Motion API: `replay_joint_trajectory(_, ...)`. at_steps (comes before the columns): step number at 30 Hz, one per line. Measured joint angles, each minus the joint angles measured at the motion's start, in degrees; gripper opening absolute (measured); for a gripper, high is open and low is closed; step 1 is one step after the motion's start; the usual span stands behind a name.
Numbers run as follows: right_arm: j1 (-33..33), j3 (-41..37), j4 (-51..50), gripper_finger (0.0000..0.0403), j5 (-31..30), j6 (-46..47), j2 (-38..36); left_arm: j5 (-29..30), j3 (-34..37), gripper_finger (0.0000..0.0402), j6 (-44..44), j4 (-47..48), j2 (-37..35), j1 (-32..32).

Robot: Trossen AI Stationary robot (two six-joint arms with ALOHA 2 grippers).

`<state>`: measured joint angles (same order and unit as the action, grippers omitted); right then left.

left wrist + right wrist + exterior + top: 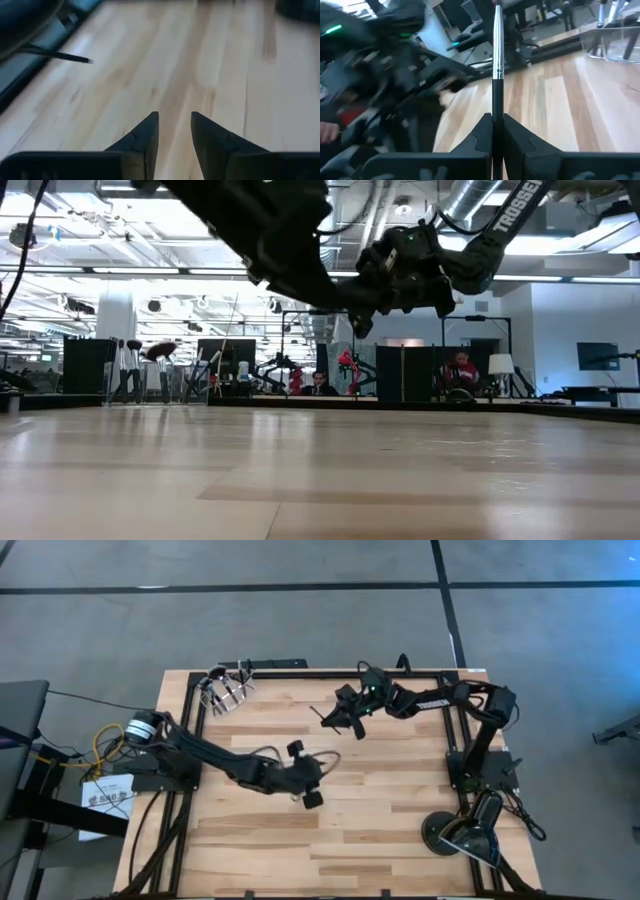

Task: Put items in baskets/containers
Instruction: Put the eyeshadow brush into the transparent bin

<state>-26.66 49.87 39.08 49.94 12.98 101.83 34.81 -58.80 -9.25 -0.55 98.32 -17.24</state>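
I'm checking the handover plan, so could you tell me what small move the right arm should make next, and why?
Probably carry the brush toward the left gripper. The right gripper is shut on its handle above the table, while the cup stands at the far left corner. The left gripper is open and empty.

Slim dark-handled makeup brush (497, 75): bristle tip cut off by the right wrist view's edge.
Small clear plastic cup (226, 690), bench's far left corner: brushes inside too small to count.
Room behind bench: seated people too small to tell apart.
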Motion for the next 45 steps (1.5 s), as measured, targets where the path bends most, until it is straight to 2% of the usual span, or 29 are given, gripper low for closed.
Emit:
replay_joint_trajectory(4, -0.4, -1.2, -0.6, 0.0009, 1.5, -4.8, -3.4, 0.3, 11.9, 0.0112, 0.0, -23.6, -5.8, 1.3)
replay_joint_trajectory(8, 1.4, -2.1, -5.2, 0.0009, 0.1, -12.7, -7.5, 0.3, 24.8, 0.0112, 2.6, -54.0, -11.0, 3.2)
replay_joint_trajectory(10, 3.0, -2.1, -7.0, 0.001, -3.7, -16.0, -9.4, 0.1, 29.8, 0.0112, 3.8, -67.1, -11.4, 5.1)
replay_joint_trajectory(13, 6.0, -2.1, -7.8, 0.001, -10.7, -19.9, -11.1, -3.2, 32.1, 0.0112, 4.2, -77.3, -10.4, 8.7)
replay_joint_trajectory(17, 9.1, -2.1, -6.9, 0.0011, -15.9, -22.0, -12.1, -11.3, 29.5, 0.0112, 3.3, -76.7, -7.0, 11.8)
replay_joint_trajectory(19, 9.7, -2.1, -6.7, 0.0011, -17.3, -22.1, -12.2, -13.3, 27.4, 0.0112, 3.8, -77.3, -5.6, 12.6)
replay_joint_trajectory(26, 9.7, -2.1, -6.9, 0.0011, -17.7, -20.9, -12.1, -13.7, 24.1, 0.0112, 6.0, -77.3, -2.9, 13.3)
replay_joint_trajectory(36, 10.5, -2.1, -6.2, 0.0011, -17.7, -20.0, -12.1, -13.0, 24.1, 0.0112, 6.1, -76.2, -2.9, 14.6)
replay_joint_trajectory(40, 10.9, -2.1, -6.1, 0.0011, -17.8, -19.9, -12.1, -13.3, 24.1, 0.0111, 9.3, -76.2, -2.9, 14.7)
replay_joint_trajectory(45, 11.2, -2.1, -6.1, 0.0011, -18.4, -19.9, -12.1, -16.0, 24.1, 0.0087, 11.3, -76.2, -2.9, 14.8)
